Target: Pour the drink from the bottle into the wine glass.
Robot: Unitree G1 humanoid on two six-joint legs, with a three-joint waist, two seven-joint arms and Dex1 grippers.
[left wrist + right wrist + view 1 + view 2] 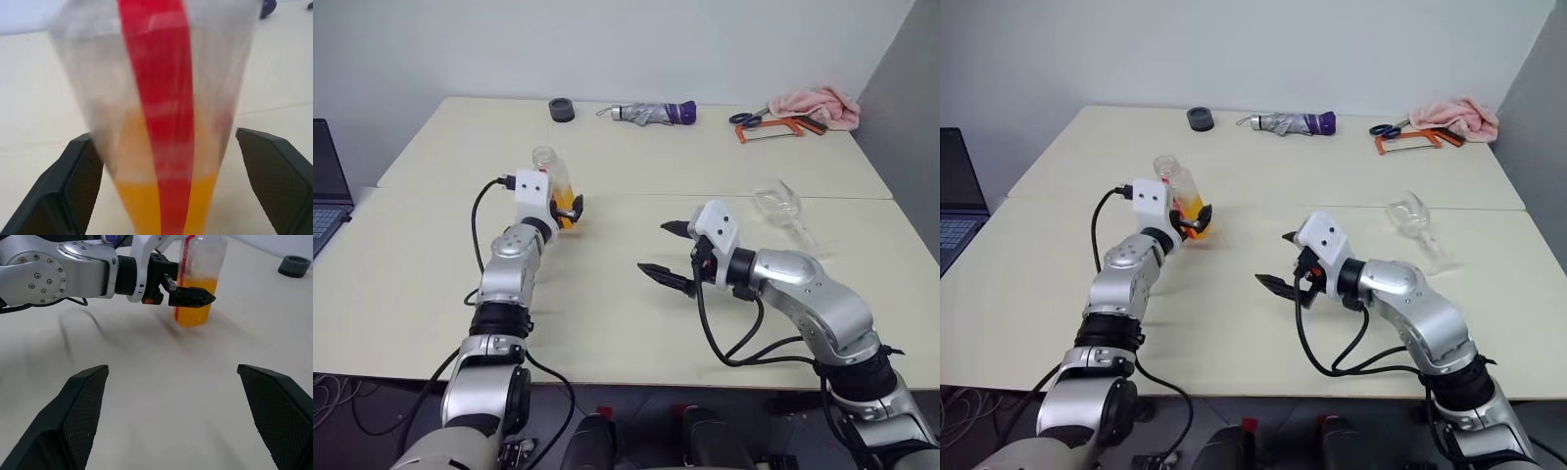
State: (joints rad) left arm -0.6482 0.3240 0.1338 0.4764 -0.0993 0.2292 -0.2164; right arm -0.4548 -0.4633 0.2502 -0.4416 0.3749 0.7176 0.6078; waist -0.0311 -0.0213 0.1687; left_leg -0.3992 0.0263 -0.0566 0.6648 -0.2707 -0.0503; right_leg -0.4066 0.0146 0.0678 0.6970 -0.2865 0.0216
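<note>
Above the table (pixel 607 323), both jaws gape; the bottle (pixel 558 191) stands between the left's.

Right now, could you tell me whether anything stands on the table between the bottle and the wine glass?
Nothing lies on the table between the bottle and the wine glass, but the open right gripper hovers just in front of that line.

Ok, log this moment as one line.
left gripper: open around bottle | bottle: upright on table | right gripper: open, empty | wine glass: tipped over
</note>
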